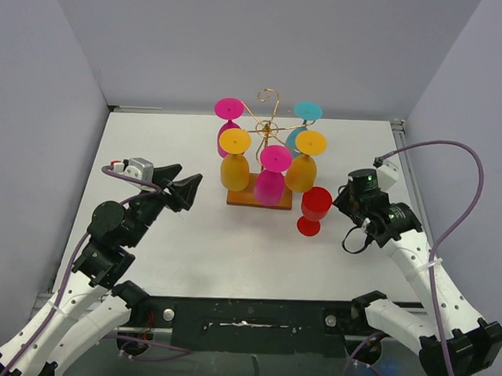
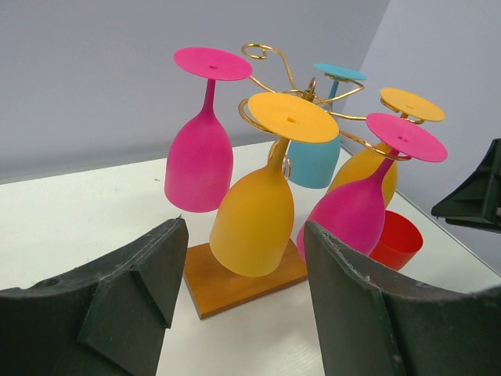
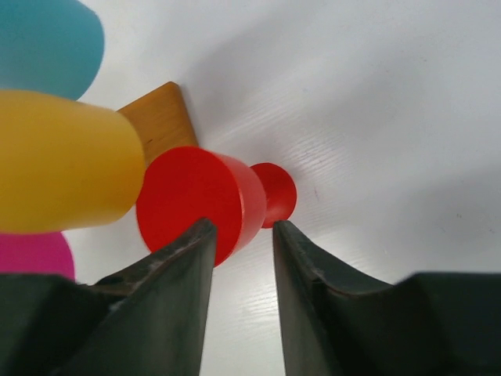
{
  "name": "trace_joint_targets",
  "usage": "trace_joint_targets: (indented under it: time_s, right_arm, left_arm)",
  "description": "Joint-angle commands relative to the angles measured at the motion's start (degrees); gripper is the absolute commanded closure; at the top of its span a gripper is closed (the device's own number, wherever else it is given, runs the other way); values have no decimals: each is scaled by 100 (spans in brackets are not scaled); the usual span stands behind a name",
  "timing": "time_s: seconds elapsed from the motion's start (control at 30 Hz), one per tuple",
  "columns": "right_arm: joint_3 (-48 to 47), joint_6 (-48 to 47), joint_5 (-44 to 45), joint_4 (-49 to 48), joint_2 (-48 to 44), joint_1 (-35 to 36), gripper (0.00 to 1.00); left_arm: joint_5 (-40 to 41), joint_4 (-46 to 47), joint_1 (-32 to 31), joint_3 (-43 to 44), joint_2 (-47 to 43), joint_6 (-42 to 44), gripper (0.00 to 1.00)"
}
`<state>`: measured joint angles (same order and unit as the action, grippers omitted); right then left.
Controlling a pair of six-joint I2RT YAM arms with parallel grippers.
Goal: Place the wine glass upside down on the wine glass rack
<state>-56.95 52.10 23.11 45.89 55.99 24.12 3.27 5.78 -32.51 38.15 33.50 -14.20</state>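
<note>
Hovering left of the wine glass rack (image 1: 268, 129), the left gripper (image 1: 183, 182) stands partly open, its fingers (image 2: 141, 282) empty and clear of the pink, yellow and teal hung glasses (image 1: 234, 166). The red wine glass (image 1: 314, 209) stands upright on the table (image 1: 198, 252), just off the rack's front right corner. Farther right of the rack, the right gripper (image 1: 339, 203) has its jaws set narrow, reaching toward the bowl and stem. They do not pinch the glass yet.

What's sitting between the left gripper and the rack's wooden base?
Nothing: only bare white table separates the left gripper from the wooden base, as the top view shows.
</note>
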Motion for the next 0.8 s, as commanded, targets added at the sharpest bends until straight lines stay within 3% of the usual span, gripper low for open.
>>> trace_joint_targets:
  time_s: [0.0,0.53,0.67,0.77]
  right_arm:
    - [92,-764,-834,-560,210,-373,71]
    - [-21,-1193,-1060,-660,672,-388,67]
    - [-14,-1280,-1038,-645,836,-374,70]
    - [-62,-1374,-888,-568,918,-376,78]
  left_arm:
    - [132,207,21,52,-34,63,40]
    - [192,187,25,41,-31,84,40]
    - [200,178,26,34,-47,84,40]
    - [214,176,25,34,-62,90,40]
